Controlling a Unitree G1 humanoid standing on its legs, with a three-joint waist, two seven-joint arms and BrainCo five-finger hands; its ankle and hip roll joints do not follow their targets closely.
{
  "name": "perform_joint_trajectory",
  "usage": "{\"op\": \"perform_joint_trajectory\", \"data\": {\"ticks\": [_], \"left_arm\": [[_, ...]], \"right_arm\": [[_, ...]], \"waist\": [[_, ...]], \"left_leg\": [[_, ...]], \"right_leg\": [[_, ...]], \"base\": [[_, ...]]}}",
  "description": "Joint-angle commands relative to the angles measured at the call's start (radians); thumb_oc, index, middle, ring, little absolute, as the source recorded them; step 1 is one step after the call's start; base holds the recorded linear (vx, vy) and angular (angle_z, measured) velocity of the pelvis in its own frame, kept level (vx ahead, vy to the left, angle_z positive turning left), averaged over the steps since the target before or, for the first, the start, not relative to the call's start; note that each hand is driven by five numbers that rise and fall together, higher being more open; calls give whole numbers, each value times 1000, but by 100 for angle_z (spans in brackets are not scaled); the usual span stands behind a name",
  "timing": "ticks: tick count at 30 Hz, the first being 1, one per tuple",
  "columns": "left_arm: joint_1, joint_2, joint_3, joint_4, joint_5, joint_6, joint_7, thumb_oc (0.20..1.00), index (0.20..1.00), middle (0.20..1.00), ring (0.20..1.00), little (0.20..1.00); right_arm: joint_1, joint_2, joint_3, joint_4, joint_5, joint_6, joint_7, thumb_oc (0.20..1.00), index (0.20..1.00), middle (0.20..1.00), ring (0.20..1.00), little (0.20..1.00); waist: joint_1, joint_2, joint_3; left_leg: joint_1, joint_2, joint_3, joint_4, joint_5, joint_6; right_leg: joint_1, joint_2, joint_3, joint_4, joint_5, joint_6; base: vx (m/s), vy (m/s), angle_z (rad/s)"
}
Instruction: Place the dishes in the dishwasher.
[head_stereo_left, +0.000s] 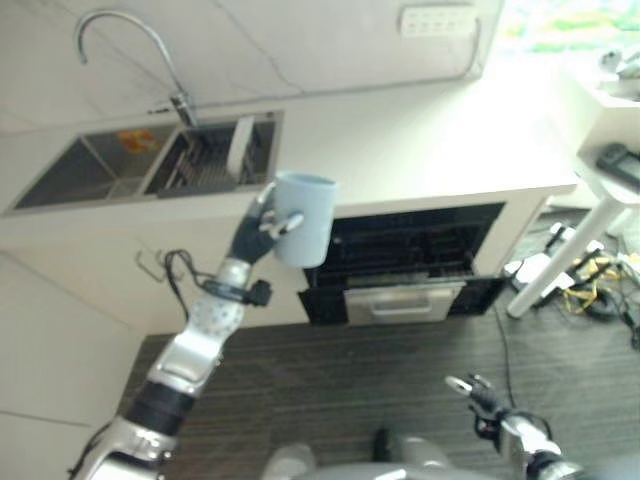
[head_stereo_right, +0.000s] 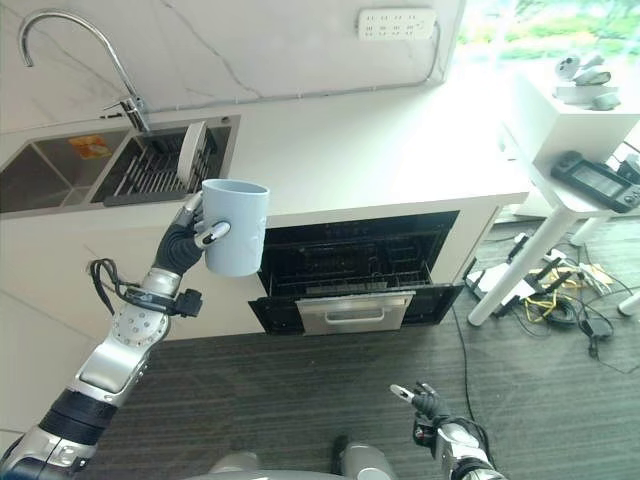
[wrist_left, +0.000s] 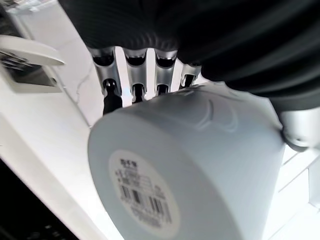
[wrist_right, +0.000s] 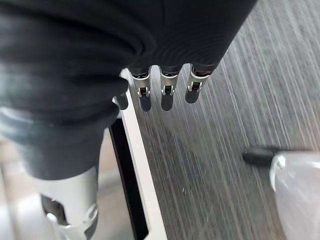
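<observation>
White counter (head_stereo_right: 370, 150) above striped floor (head_stereo_right: 300, 400)

Smooth, perhaps ceramic mug (head_stereo_right: 235, 228)

You have a pale blue mug (head_stereo_right: 236, 227) upright in the air, its mouth up, in front of the counter edge just left of the open dishwasher (head_stereo_right: 350, 262). Its base carries a barcode sticker.
</observation>
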Motion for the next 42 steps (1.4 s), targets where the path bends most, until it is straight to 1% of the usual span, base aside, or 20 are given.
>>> {"op": "perform_joint_trajectory", "data": {"ticks": [1,4,8,9,10,11,13,14,15,17,19,21,22,23,24,26,31,35,38,42], "left_arm": [[-54,5,10,-4,-2,-61,20,200,200,200,200,200],[-56,7,12,-6,-3,-66,3,200,200,200,200,200],[-55,14,14,-8,-9,-72,-8,200,200,200,200,200],[-61,21,13,-9,9,-68,-10,200,200,200,200,200],[-69,27,9,-1,16,-72,-9,200,200,200,200,200],[-84,34,2,13,16,-78,-7,200,200,200,200,200],[-111,33,-8,35,16,-83,1,200,200,200,200,200],[-124,30,-14,37,22,-80,9,200,200,200,200,200],[-134,34,-24,22,34,-68,31,200,200,200,200,200],[-128,48,-34,12,92,-59,88,200,200,200,200,200],[-93,76,-5,5,143,-48,137,200,200,200,200,200],[-72,76,6,-7,128,-45,147,200,200,200,200,200],[-74,65,1,-11,105,-47,138,200,200,200,200,200],[-98,38,-15,1,75,-63,109,200,200,200,200,200],[-124,13,-32,14,54,-73,104,200,200,200,200,200],[-148,-13,-47,24,4,-80,130,200,200,200,200,200],[-140,-36,-29,29,-26,-91,104,200,200,200,200,200],[-120,-39,-2,38,-17,-92,122,200,200,200,200,200],[-87,-50,18,38,14,-99,135,200,200,200,200,200],[-51,-56,30,57,13,-101,156,200,200,200,200,200]], "right_arm": [[25,-31,-20,-28,35,-29,-14,1000,1000,1000,1000,1000],[51,-21,-23,-29,35,-43,-20,1000,1000,1000,1000,1000],[69,-14,-5,-42,-6,-59,-29,1000,1000,1000,1000,1000],[63,-16,11,-61,-40,-68,-5,1000,1000,1000,1000,1000],[61,-14,15,-71,-44,-73,4,1000,1000,1000,1000,1000],[60,-11,22,-82,-39,-76,10,1000,1000,1000,1000,1000],[54,0,37,-94,-34,-77,25,1000,1000,1000,1000,1000],[44,5,46,-94,-34,-79,31,1000,1000,1000,1000,1000],[20,10,62,-101,-32,-71,33,1000,1000,1000,1000,1000],[-13,18,79,-108,-32,-47,46,1000,1000,1000,1000,1000],[-23,19,115,-134,-88,-10,93,1000,1000,1000,1000,1000],[-1,20,155,-193,-88,12,72,1000,1000,1000,1000,1000],[19,14,161,-229,-66,24,56,1000,1000,1000,1000,1000],[44,11,150,-243,-25,11,27,1000,1000,1000,1000,1000],[50,14,149,-244,-4,-5,-3,1000,1000,1000,1000,1000],[33,11,156,-232,30,-10,-18,1000,1000,1000,1000,1000],[83,2,83,-320,131,12,-20,1000,1000,1000,1000,1000],[144,12,65,-419,128,44,18,1000,1000,1000,1000,1000],[204,1,88,-643,109,101,46,1000,1000,1000,1000,1000],[246,-55,97,-928,92,130,97,1000,1000,1000,1000,1000]], "waist": [[-25,66,-15],[-37,85,-47],[-37,79,-55],[-30,90,-40],[-34,100,-29],[-39,98,-15],[-30,90,-7],[-22,86,-5],[-12,64,4],[-3,55,12],[12,58,6],[2,62,-2],[-5,66,-1],[-20,69,-2],[-25,71,-6],[-21,72,-7],[-49,66,-28],[-65,52,-53],[-83,31,-57],[-107,15,-66]], "left_leg": [[-35,22,-32,-143,85,20],[-21,18,-47,-143,14,21],[-1,-2,-46,-143,-14,36],[5,9,-45,-143,-17,57],[10,18,-60,-143,-17,70],[18,15,-78,-143,-17,84],[21,18,-103,-143,-11,89],[19,26,-113,-143,-7,78],[15,34,-127,-143,-12,58],[18,73,-152,-143,-19,31],[9,156,-142,-143,-6,-17],[-14,209,-129,-143,33,-40],[-31,225,-96,-143,63,-47],[-52,233,-8,-143,98,-49],[-59,227,23,-143,92,-48],[-73,192,-35,-143,85,-49],[-79,187,-52,-143,67,-53],[-59,175,-43,-143,36,-47],[-40,173,-21,-143,20,-42],[-27,174,-10,-143,11,-38]], "right_leg": [[-36,-68,4,81,-29,131],[-48,-77,-22,81,-35,141],[-41,-86,-31,81,-32,149],[-4,-69,-92,81,-10,151],[9,-57,-86,83,20,157],[-7,-61,-55,132,27,164],[-6,-121,-40,125,43,180],[7,-156,-36,81,54,188],[-29,-226,16,81,73,217],[-69,-251,91,81,86,248],[-64,-232,43,81,30,255],[-55,-190,25,81,-1,222],[-43,-180,-1,81,-12,206],[-27,-174,-49,81,-26,192],[-25,-179,-78,81,-30,192],[-39,-174,-61,81,-27,191],[-44,-181,-42,81,-24,201],[-57,-210,-33,81,-11,229],[-68,-227,-22,81,0,244],[-74,-220,2,81,-3,247]], "base": [[108,199,-20],[121,196,-32],[96,148,14],[52,52,17],[49,6,0],[20,-130,-5],[-11,-279,19],[-99,-518,40],[-118,-543,20],[-106,-590,11],[-36,-595,22],[2,-364,1],[-7,-284,44],[-56,-231,59],[-72,-145,96],[-88,40,134],[-5,87,-9],[24,35,-20],[5,-5,-29],[19,-9,-14]]}}
